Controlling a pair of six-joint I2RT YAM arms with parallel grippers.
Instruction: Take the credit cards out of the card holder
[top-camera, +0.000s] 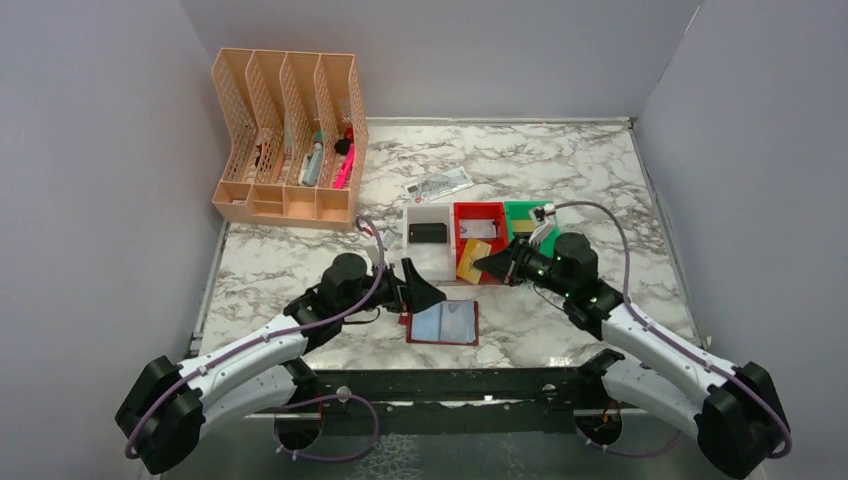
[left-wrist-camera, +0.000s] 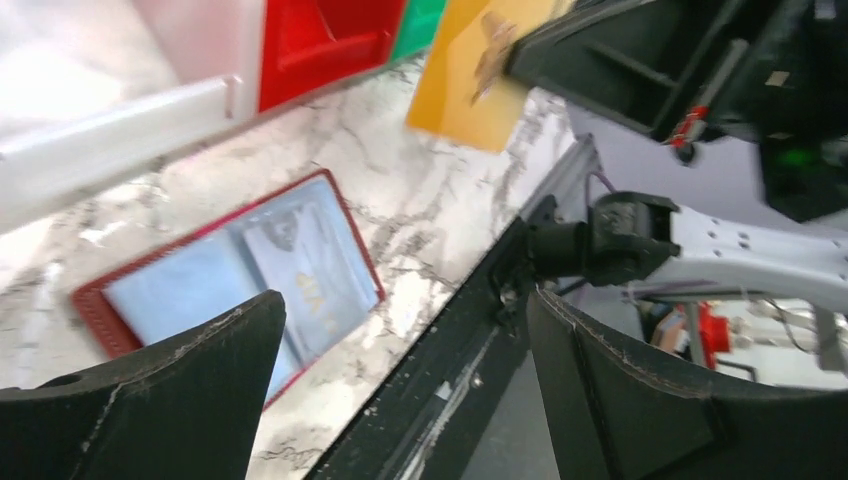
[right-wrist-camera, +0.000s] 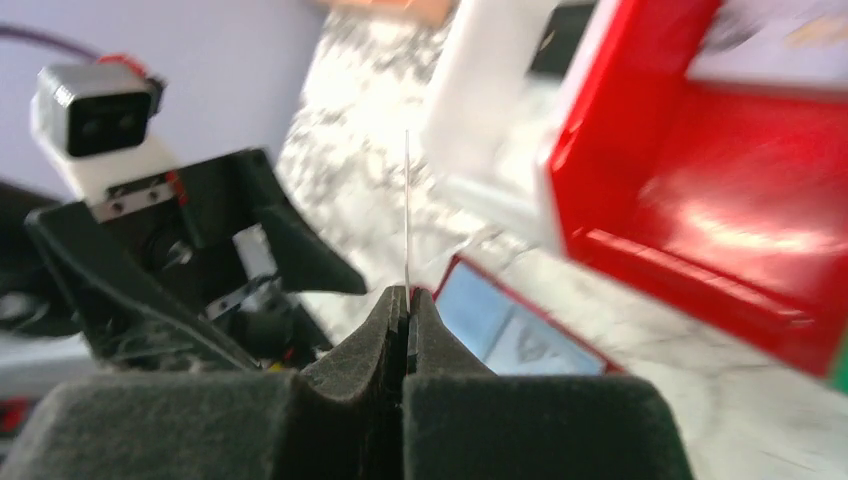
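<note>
A peach plastic file rack (top-camera: 288, 140) with lattice walls is standing at the back left of the glossy, marble-patterned table (top-camera: 280, 265). In front of it the left gripper (top-camera: 425, 288) is hanging with its black fingers spread wide and gripping nothing, near the back left corner of the card holder (top-camera: 444, 323). The card holder is lying open and flat by the table's front edge, a maroon rectangle with bluish clear sleeves facing up.

Behind it three smooth, boxy bins are sitting side by side: a white bin (top-camera: 428, 262) with a black card (top-camera: 428, 233) inside, a red bin (top-camera: 478, 207) and a green bin (top-camera: 518, 208). The right gripper (top-camera: 495, 265) is pinching a thin gold-orange card (top-camera: 468, 262) between fingers pressed tight together, holding it in front of the red bin.

The right wrist view is showing that card edge-on, a fine line rising from the closed pads. The left wrist view is showing its flat face, along with pale print under the sleeves that the top view is leaving too small to read.
</note>
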